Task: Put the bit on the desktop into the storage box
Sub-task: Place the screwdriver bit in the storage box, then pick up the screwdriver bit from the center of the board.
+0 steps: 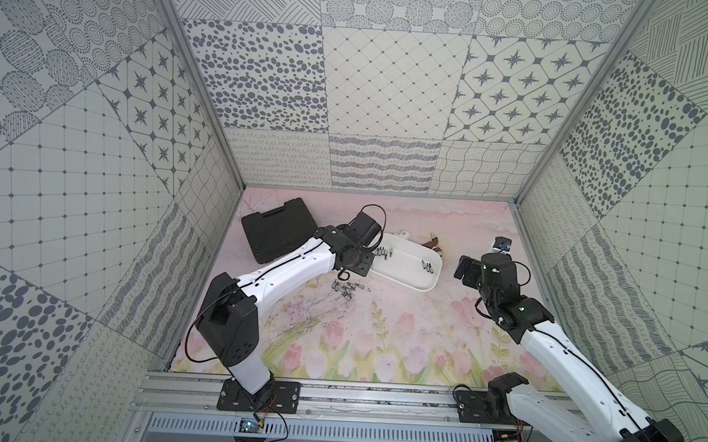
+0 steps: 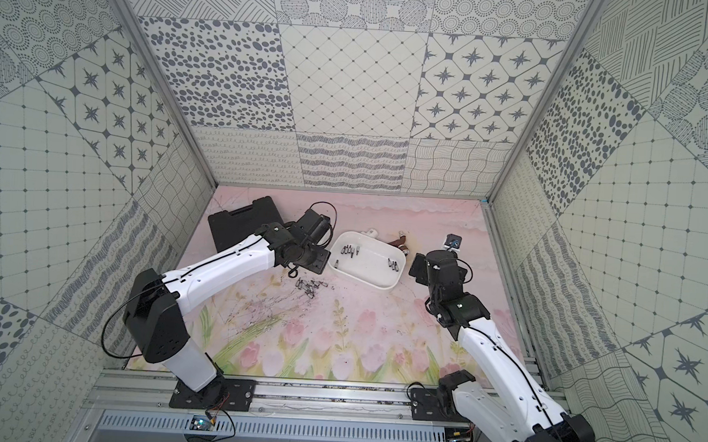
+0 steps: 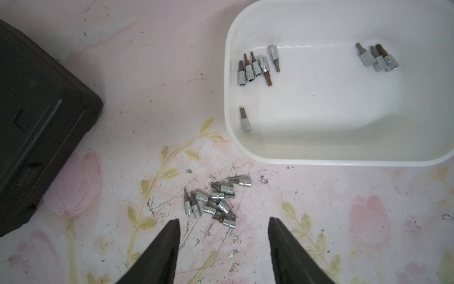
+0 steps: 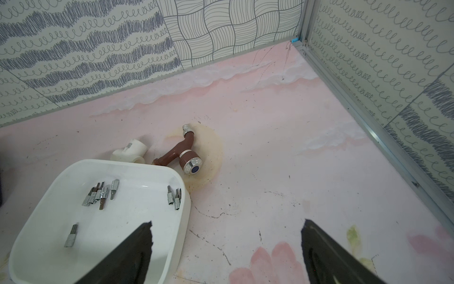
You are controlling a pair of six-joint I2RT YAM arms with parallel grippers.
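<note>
Several silver bits (image 3: 216,201) lie in a loose pile on the scratched pink tulip desktop (image 3: 344,209), seen in both top views (image 1: 346,290) (image 2: 308,288). The white storage box (image 3: 319,161) stands just beyond the pile and holds several bits: a cluster (image 3: 255,67), three more (image 3: 378,59) and a single one (image 3: 245,120). My left gripper (image 3: 223,219) hangs above the near edge of the pile, open, with nothing between its fingers. My right gripper (image 4: 227,221) is open and empty beside the box's right end (image 4: 181,221).
A black tool case (image 1: 279,234) lies shut at the back left, close to my left arm. Behind the box lie a brown tap (image 4: 183,157) and a white pipe fitting (image 4: 131,152). Patterned walls enclose the desktop on three sides.
</note>
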